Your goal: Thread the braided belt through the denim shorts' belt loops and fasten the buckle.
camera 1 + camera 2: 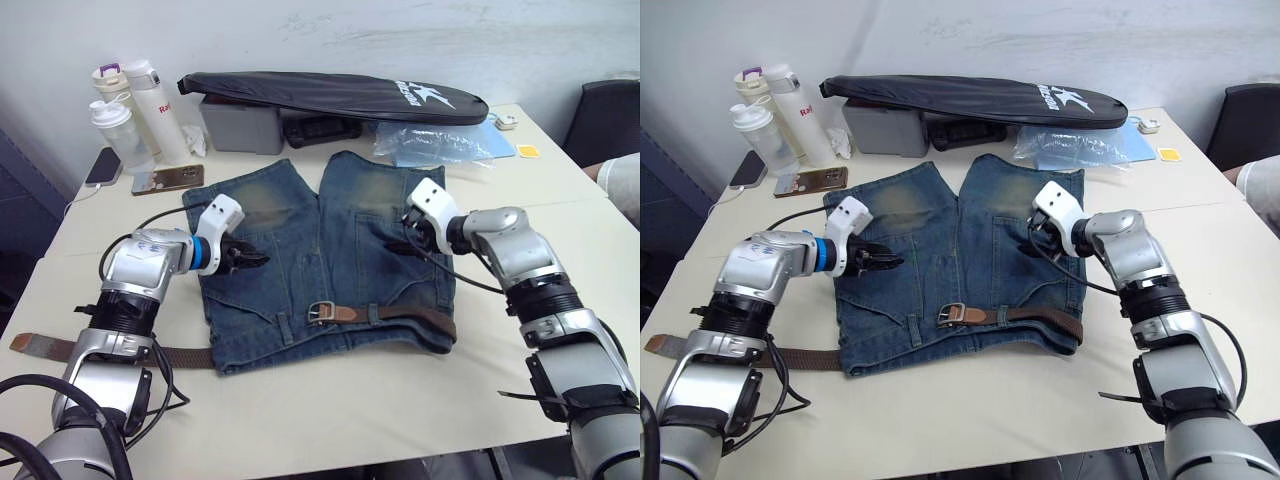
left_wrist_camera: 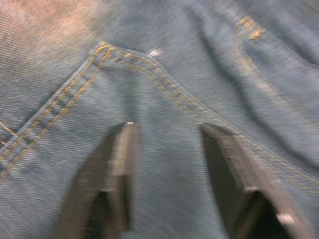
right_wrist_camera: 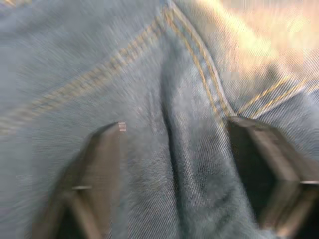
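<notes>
- The denim shorts (image 1: 320, 265) lie flat on the counter (image 1: 560, 200), waistband toward us, legs pointing at the long black bag (image 1: 335, 95).
- The braided belt (image 1: 405, 313) runs along the waistband, partly under the belt loops (image 1: 373, 314); its buckle (image 1: 320, 312) sits near the middle, and the free tail (image 1: 60, 347) trails off onto the counter on our left side.
- Our left claw (image 1: 245, 259) hovers open over the left leg's pocket stitching, holding nothing.
- Our right claw (image 1: 408, 243) hovers open over the right leg, also empty.
- We judge that the buckle is not yet fastened.
- To do this well, we bring the left claw down to the loose tail, pinch it near its tip, and keep it flat.
- We steady the tan end beside the buckle with the right claw so that the frame does not slide as the tail feeds in.
- Risk: bunching the denim.
</notes>
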Action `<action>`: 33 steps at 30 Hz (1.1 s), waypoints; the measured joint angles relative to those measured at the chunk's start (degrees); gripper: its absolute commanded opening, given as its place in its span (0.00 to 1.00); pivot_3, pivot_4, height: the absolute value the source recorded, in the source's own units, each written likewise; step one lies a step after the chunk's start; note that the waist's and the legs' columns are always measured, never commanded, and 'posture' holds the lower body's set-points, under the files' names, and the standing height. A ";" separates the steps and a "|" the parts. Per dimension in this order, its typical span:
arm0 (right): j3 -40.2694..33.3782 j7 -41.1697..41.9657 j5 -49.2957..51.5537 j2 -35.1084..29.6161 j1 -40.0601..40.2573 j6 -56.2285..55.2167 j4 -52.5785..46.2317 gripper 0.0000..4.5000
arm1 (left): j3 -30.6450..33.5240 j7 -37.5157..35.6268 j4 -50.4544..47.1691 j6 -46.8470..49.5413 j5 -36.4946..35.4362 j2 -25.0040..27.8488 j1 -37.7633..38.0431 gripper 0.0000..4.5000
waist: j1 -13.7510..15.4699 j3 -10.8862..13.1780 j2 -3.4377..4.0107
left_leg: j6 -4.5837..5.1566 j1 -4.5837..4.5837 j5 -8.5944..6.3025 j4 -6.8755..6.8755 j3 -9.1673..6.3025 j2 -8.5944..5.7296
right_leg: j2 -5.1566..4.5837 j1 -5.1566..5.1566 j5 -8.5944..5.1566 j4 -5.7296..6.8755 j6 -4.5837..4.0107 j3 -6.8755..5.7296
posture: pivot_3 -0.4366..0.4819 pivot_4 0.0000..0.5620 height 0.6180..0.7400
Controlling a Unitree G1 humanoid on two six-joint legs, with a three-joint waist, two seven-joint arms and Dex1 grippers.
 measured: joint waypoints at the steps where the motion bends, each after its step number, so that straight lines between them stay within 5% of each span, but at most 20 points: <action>1: -0.20 1.26 0.79 -0.67 -0.01 1.97 -2.35 1.00 | 1.84 -0.34 -1.62 1.57 -1.59 0.99 0.10 0.98 | 0.00 0.03 0.00 | 0.03 -0.02 0.02 -0.04 -0.07 0.00 | 0.01 0.01 -0.05 -0.10 -0.09 -0.03 | 0.48 0.27 0.03; 10: -6.52 17.67 18.81 -6.44 4.94 8.74 -30.17 1.00 | 20.09 1.66 -10.78 14.48 -11.42 8.34 4.81 0.99 | -0.05 0.35 -0.31 | 0.97 0.34 0.16 -0.41 -1.13 -0.15 | 0.07 0.52 -0.10 -0.58 -0.18 -0.23 | 0.48 0.27 0.03; 14: -8.33 20.07 26.16 -6.07 7.37 10.17 -38.07 1.00 | 31.43 6.78 -16.99 22.06 -13.01 10.85 14.13 0.99 | -0.17 0.58 -0.29 | 0.71 1.20 -0.09 -1.84 -1.32 -0.23 | 0.02 1.12 -0.11 -1.78 -0.20 -0.57 | 0.48 0.27 0.03; 21: -6.39 27.30 33.36 -6.34 5.69 13.20 -38.00 1.00 | 49.58 11.13 -28.99 31.39 -14.75 9.67 28.89 0.99 | 0.20 0.86 -0.11 | -0.61 2.17 -0.62 -2.90 -1.40 -0.12 | -0.13 1.18 0.00 -2.61 -0.31 -1.24 | 0.48 0.27 0.03; 27: -0.60 31.34 30.26 -8.56 1.39 11.25 -35.29 1.00 | 69.22 9.61 -34.31 39.89 -20.79 6.19 40.13 0.99 | -0.05 1.18 0.37 | -2.04 3.08 -0.88 -3.96 -1.31 -0.40 | -0.38 2.91 0.09 -3.97 -0.35 -1.51 | 0.48 0.27 0.03; 33: 3.31 30.91 23.43 -8.24 -1.19 6.36 -30.43 1.00 | 74.72 12.42 -29.25 41.12 -23.95 0.03 49.08 0.99 | 0.13 1.49 -0.06 | -3.08 3.83 -0.81 -4.13 -1.39 -0.84 | -1.01 3.12 0.26 -4.35 0.15 -1.94 | 0.48 0.27 0.03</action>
